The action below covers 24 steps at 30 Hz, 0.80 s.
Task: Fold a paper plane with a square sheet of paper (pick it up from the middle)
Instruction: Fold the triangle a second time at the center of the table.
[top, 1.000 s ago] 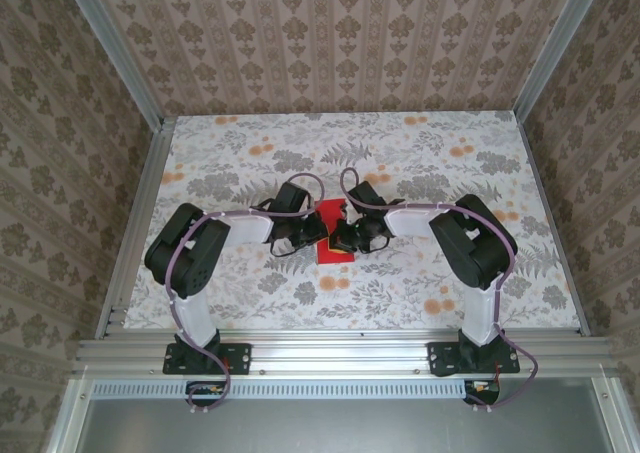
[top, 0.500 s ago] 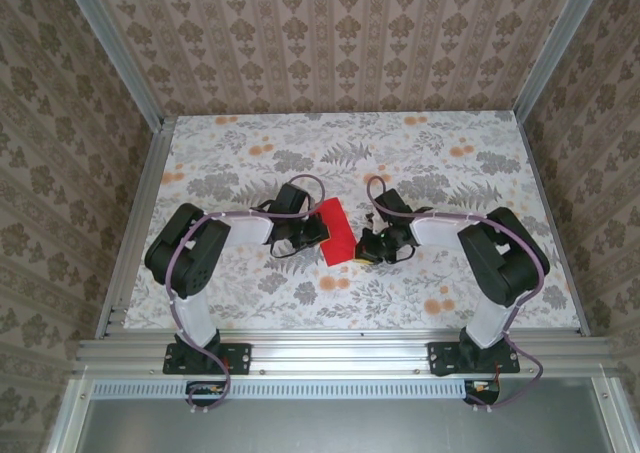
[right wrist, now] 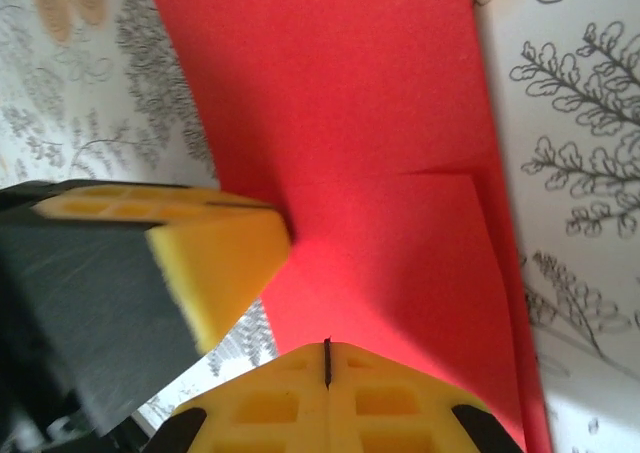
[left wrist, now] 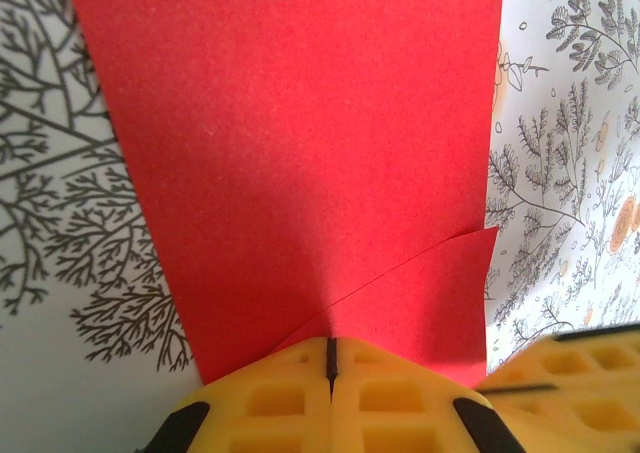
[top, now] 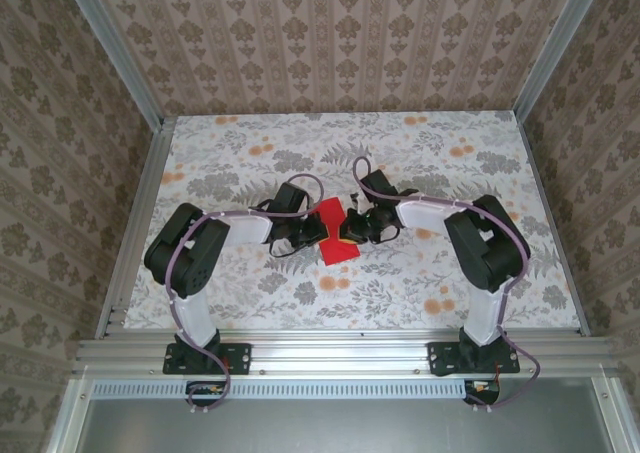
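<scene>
Paper, red and partly folded, is at the worktop's middle, clamped by the left gripper, with the right gripper moving over it, both jaws pressed together.

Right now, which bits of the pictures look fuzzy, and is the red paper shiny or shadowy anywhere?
Left wrist view: the red paper is sharp and grainy, not shiny, and a little darker by the yellow fingers, which look soft. Right wrist view: the left arm's finger poking in from the side, with its dark body, is the fuzziest thing. Top view: even light, nothing fuzzy, just small.
</scene>
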{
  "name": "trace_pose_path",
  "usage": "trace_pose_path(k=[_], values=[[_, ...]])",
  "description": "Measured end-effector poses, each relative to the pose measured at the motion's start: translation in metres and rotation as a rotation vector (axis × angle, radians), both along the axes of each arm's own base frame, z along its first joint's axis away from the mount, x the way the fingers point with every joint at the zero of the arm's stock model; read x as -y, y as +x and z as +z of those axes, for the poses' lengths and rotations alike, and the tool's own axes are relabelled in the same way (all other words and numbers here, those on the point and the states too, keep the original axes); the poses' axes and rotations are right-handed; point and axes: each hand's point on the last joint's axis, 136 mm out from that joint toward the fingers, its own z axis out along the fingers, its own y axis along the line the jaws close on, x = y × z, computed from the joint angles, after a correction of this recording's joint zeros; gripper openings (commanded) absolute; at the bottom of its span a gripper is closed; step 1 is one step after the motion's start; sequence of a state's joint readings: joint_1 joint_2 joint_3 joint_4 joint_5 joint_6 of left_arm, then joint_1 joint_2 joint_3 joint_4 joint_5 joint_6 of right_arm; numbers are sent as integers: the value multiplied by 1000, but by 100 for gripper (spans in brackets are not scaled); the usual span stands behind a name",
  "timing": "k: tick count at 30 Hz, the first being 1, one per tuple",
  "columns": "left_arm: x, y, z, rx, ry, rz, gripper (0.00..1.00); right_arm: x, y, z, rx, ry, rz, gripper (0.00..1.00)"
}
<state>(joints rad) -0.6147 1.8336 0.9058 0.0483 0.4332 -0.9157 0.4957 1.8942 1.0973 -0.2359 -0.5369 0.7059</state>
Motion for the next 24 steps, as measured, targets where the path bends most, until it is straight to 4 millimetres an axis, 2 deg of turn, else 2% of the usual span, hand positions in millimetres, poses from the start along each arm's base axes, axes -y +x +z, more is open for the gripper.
trace_pose_path(k=[5,13,24], values=[[0,0,0,-3,3,1,0,-3,-4,-15,-41,-6,20,6],[-1,0,0,-3,8,-1,0,4,-4,-18,-37,13,32,6],[-1,0,0,4,11,-12,0,48,-36,-19,-62,0,10,7]])
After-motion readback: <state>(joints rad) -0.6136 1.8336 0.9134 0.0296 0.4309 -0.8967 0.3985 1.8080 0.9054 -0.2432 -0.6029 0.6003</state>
